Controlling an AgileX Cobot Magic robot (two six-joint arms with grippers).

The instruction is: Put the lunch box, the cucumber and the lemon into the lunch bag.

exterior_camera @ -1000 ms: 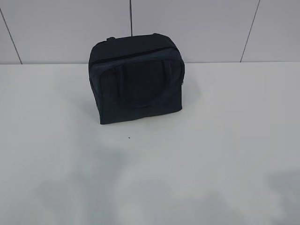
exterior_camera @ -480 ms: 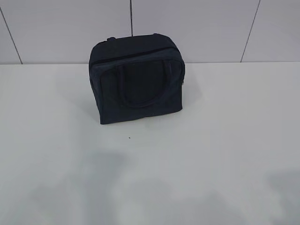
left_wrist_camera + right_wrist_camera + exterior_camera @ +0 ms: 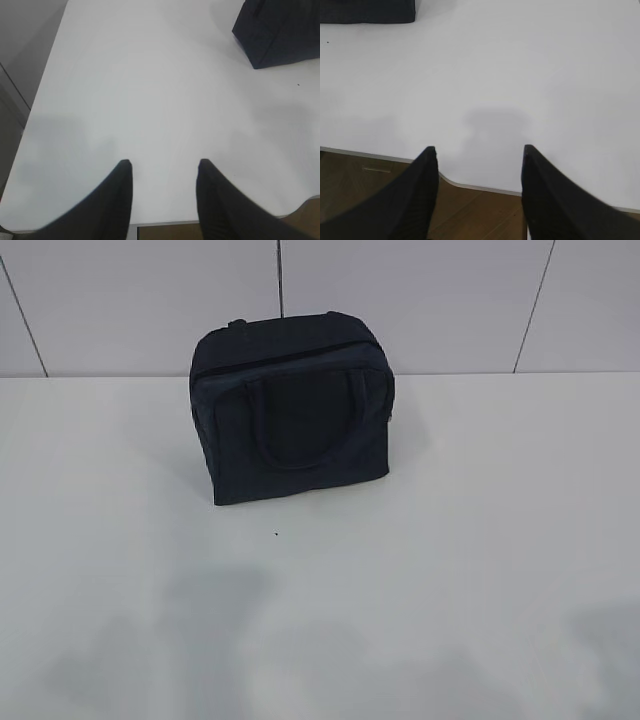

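White table (image 3: 450, 540) seen across all views. Lunch bag (image 3: 290, 410) stood upright at the table's back centre, near the wall, zipper drawn closed. Left gripper (image 3: 162, 167) held over the near table edge, jaws apart, nothing between them. Right gripper (image 3: 479, 152) likewise parted and empty, well apart from the bag.
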